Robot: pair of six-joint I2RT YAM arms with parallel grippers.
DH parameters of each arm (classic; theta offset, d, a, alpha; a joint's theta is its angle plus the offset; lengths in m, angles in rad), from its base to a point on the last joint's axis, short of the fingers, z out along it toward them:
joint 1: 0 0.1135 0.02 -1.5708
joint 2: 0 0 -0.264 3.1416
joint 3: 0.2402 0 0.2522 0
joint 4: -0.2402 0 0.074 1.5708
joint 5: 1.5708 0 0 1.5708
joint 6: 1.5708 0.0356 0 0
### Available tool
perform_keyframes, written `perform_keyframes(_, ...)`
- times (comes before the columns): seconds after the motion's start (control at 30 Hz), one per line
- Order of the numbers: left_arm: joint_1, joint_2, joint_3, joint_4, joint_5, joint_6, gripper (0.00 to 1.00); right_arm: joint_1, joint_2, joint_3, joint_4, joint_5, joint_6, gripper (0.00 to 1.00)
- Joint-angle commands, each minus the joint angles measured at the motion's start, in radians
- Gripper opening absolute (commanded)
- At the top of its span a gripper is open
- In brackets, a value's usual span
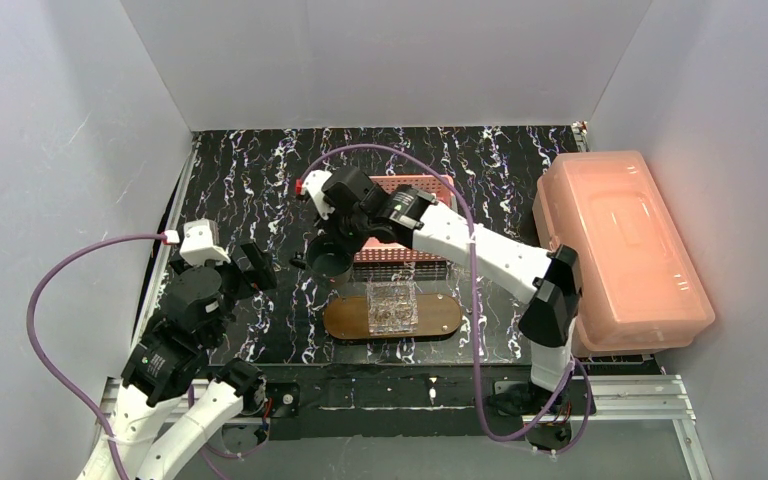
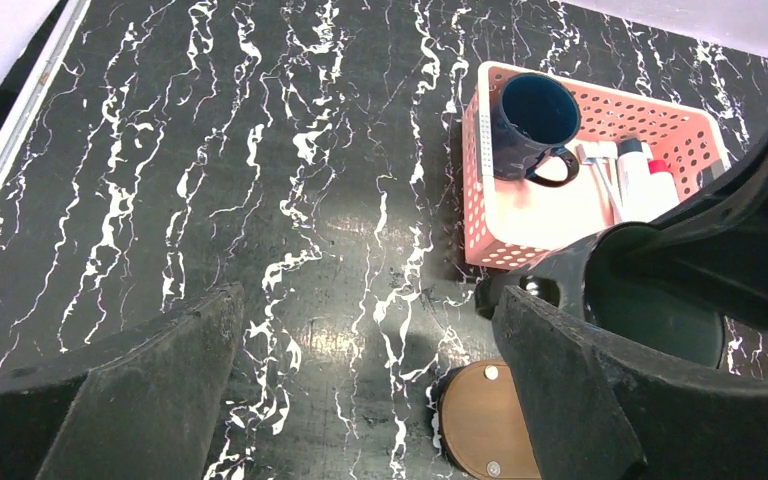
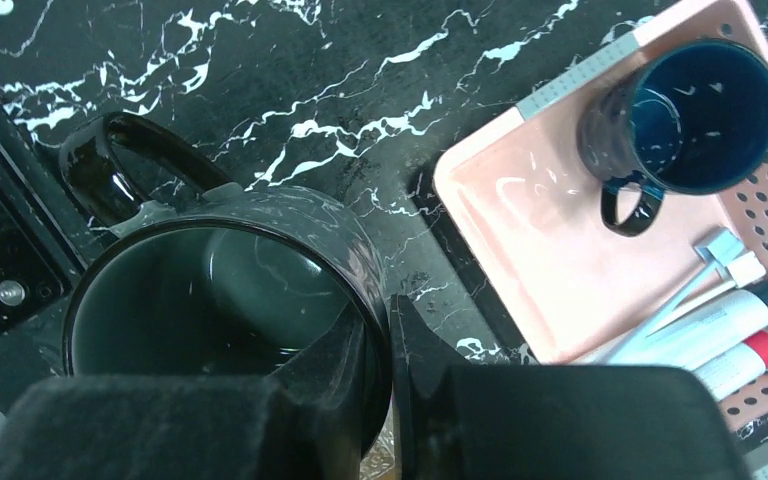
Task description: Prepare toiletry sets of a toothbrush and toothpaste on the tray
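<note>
Tray (image 1: 442, 318) of dark wood lies flat on the black marbled table (image 1: 240, 190), near the front edge between the two arms, with a clear box (image 1: 392, 305) standing on its middle. Just past its left far side, the right gripper (image 3: 388, 330) pinches the rim of a dark mug (image 3: 210, 290), one finger inside and one outside, handle pointing away. Behind the tray sits a pink basket (image 3: 520, 230) holding an upright blue mug (image 3: 695, 115), toothbrushes (image 3: 700, 270) and toothpaste tubes (image 3: 710, 325). The left gripper (image 2: 365, 305) hangs over bare table left of the tray, fingers spread wide and holding nothing. A big pink lidded box (image 1: 620, 250) stands at the right.
</note>
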Motion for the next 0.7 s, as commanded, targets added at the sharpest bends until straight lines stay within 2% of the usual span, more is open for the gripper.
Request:
perform_keyframes(0.0,0.002,-0.009,-0.012,0.022,-0.044,-0.007,0.99,0.019,0.053,0.101,-0.036,-0.09,-0.092,0.01)
perform_keyframes(0.37,0.002,-0.017,-0.012,0.023,-0.046,-0.009,0.99,0.074,0.15,0.12,-0.111,-0.116,-0.226,0.01)
perform_keyframes(0.67,0.002,-0.017,-0.013,0.022,-0.046,-0.01,0.99,0.095,0.112,0.002,-0.02,-0.108,-0.25,0.01)
